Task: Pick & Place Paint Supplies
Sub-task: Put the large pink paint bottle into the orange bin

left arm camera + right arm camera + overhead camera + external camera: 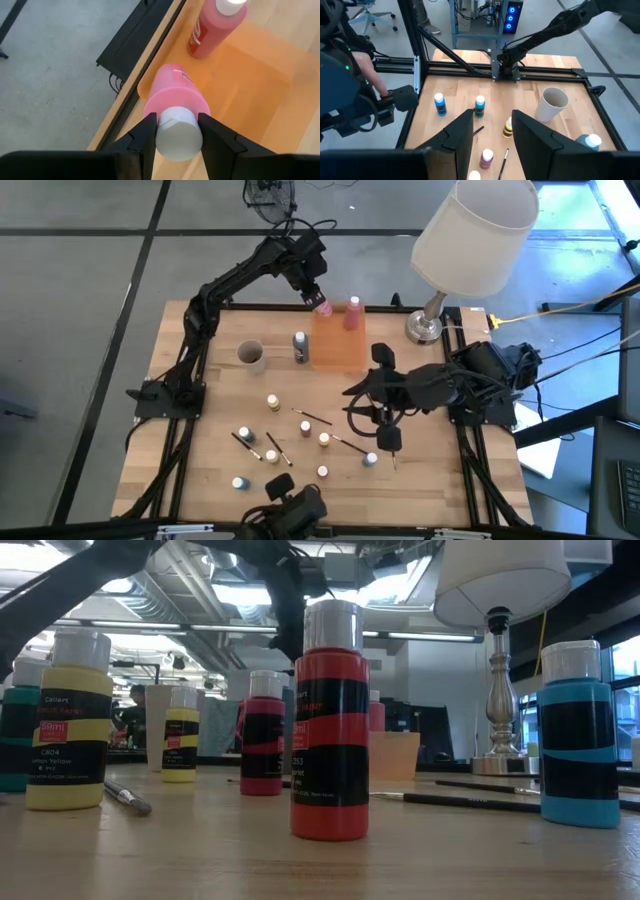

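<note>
1. Left gripper [176,132] is clamped on the white cap of a pink bottle [323,306], held over the far edge of the orange mat [338,345].
2. We count one red bottle [353,313] standing on that mat.
3. Right gripper [388,440] hovers open, empty, over the counter [430,470].
4. We count one cup [250,355] and roughly nine small bottles.

The table [420,480] is viewed straight down from overhead; level, close to the bottles, from its surface; and forward past each tool from both wrists.
</note>
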